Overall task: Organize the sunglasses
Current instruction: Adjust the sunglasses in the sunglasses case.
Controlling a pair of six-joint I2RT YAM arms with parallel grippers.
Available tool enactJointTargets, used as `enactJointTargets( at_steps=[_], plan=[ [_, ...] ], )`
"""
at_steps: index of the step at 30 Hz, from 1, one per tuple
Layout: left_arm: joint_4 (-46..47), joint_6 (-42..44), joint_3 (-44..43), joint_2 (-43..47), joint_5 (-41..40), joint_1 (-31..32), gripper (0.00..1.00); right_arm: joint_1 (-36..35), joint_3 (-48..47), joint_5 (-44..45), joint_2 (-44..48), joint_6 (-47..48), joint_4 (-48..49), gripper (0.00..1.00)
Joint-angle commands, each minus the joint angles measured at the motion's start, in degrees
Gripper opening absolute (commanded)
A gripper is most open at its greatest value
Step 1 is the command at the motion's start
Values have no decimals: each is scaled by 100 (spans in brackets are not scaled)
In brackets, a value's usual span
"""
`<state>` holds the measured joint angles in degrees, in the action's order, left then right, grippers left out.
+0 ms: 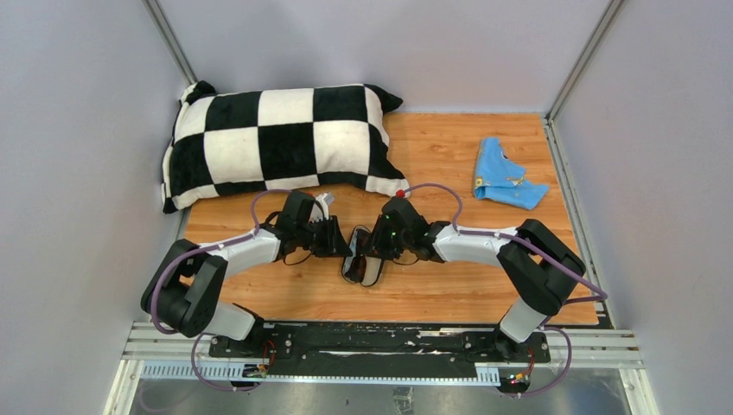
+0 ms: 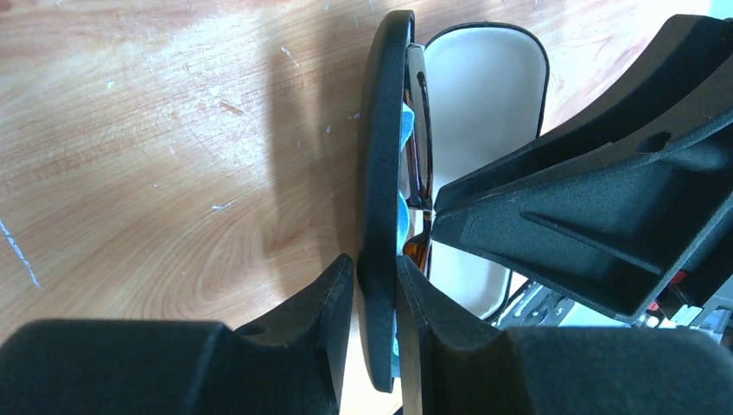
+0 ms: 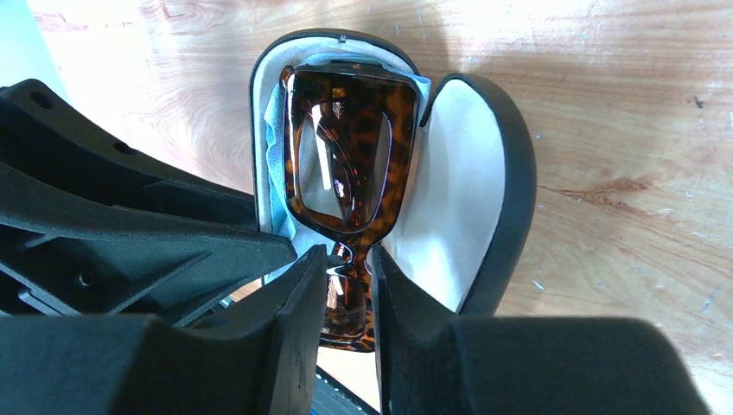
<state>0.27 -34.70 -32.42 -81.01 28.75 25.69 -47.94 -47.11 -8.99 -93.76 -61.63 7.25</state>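
The sunglasses [image 3: 350, 164], tortoiseshell brown with tinted lenses, lie folded in an open black case [image 3: 458, 173] with a white lining, on a bit of blue cloth [image 3: 275, 130]. My right gripper [image 3: 347, 255] is open; its fingers straddle the near end of the sunglasses with slim gaps on either side. My left gripper [image 2: 374, 264] is closing on the case [image 2: 380, 173], its fingers astride the left shell's upright wall. In the top view both grippers meet over the case [image 1: 361, 264] at the table's middle, the left gripper [image 1: 339, 238] on its left and the right gripper [image 1: 373, 242] on its right.
A black-and-white checked pillow [image 1: 277, 143] lies at the back left. A crumpled blue cloth [image 1: 506, 181] sits at the back right on the wooden table [image 1: 449, 285]. Grey walls close in both sides.
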Motion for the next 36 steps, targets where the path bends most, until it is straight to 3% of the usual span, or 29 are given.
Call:
enactJointTargets(
  at_steps=[1, 14, 28, 36],
  plan=[
    [193, -96, 210, -68, -28, 15, 29, -15, -130, 79, -146, 14, -338, 31],
    [308, -174, 430, -37, -28, 32, 23, -86, -457, 443, -120, -135, -1090, 36],
    [533, -301, 567, -115, -28, 116, 11, -398, -1303, 1207, -330, 371, -2273, 31],
    [605, -365, 544, -229, -4, 129, 11, -533, -1569, 1437, -475, 326, -2737, 37]
  ],
)
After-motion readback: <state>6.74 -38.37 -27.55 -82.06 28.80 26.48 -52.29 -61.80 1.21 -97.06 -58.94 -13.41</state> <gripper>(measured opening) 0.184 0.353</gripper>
